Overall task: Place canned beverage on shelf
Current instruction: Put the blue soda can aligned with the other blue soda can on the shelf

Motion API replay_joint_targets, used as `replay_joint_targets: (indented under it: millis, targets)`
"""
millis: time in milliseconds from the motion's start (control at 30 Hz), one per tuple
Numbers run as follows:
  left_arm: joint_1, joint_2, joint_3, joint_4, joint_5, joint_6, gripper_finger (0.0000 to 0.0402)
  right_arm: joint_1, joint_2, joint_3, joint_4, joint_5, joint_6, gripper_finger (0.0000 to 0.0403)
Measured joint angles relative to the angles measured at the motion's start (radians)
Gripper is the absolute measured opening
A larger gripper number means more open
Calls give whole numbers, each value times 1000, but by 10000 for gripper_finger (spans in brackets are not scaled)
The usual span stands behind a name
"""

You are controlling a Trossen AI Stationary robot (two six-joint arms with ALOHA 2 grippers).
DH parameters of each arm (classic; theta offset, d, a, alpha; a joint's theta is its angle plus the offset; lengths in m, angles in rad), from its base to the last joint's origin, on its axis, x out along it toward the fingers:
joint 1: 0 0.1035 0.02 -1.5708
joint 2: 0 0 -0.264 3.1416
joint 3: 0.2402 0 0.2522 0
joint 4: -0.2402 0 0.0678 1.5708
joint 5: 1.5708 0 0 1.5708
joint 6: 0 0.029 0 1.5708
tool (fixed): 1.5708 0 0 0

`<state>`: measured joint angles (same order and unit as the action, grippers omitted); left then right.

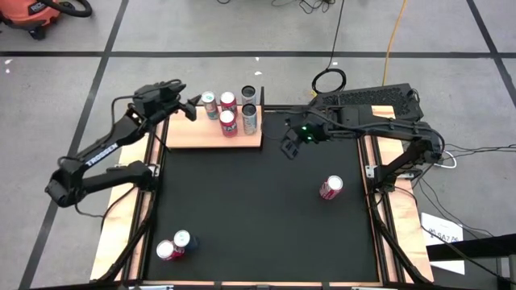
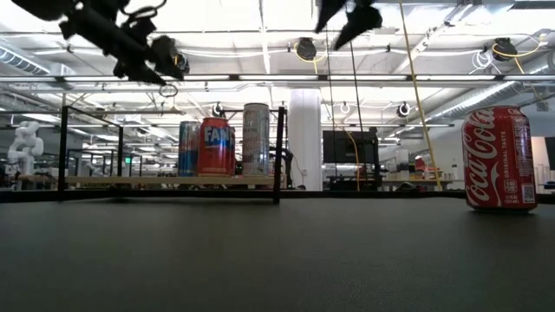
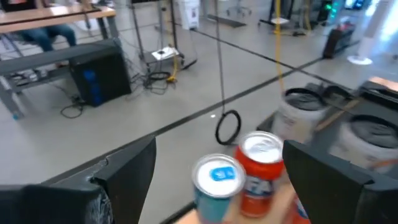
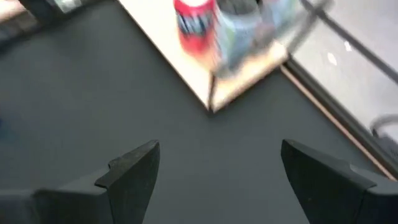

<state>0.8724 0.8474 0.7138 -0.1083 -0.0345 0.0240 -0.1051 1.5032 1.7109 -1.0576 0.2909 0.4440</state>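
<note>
The shelf, a light wooden board with a thin black rail, lies at the far edge of the black mat. Several cans stand upright on it, among them a blue-topped can, a red Fanta can and a tall silver can. My left gripper hovers open above the shelf's far left corner; the cans show beyond its fingers, untouched. A red cola can stands on the mat at the right. My right gripper hangs open over the mat, right of the shelf.
Two more cans stand together near the mat's front left corner. The wide black mat between them, the cola can and the shelf is bare. A keyboard lies beyond the table's far right corner.
</note>
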Motion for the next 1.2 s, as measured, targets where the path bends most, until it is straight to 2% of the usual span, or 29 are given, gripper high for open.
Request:
replay_joint_targets:
  millis: [233,433,567,700,800,900,1200]
  targets:
    - [-138,-54,74,-124,1,5,343,56,-103,-39,-209,0,163,325]
    - [-314,-51,111,-125,-10,-44,343,135,-212,-237,-271,-5,366,325]
    - [-425,-43,128,-142,-69,-51,343,170,-261,-385,-134,-31,445,325]
    - [-553,-40,232,-276,-79,-122,343,192,-266,-467,50,-78,468,325]
    - [-666,-23,330,-456,-159,-144,340,206,-264,-494,135,-82,469,325]
    - [-766,0,395,-571,-240,-181,332,207,-260,-503,191,-81,462,325]
    - [-1028,123,410,-626,-254,-395,324,205,-209,-508,380,-41,337,325]
